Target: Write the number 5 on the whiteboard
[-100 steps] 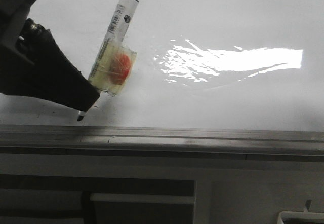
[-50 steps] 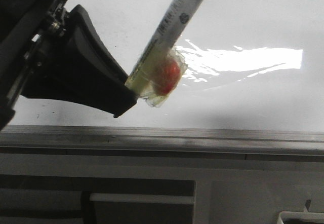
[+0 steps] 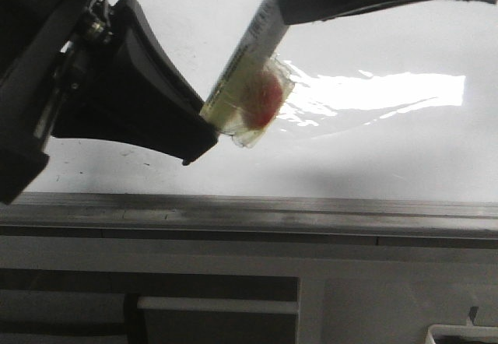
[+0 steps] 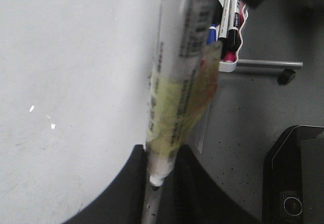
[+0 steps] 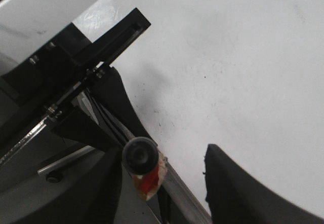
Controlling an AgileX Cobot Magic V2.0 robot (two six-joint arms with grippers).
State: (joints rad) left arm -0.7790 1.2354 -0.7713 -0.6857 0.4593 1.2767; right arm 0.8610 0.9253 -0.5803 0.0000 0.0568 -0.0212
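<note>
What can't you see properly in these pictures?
- Any written 5: no view shows one on the whiteboard; the left gripper covers part of it in the front view.
- The marker tip: hidden between the left gripper's fingers in the front view.
- The marker's cap end: covered by the right gripper in the front view.
- The spare pens: cut off at the edge, left wrist view.

The marker [image 4: 183, 77] has a printed label with small dark letters along its barrel, above the yellowish tape, but the print is too blurred to read.
</note>
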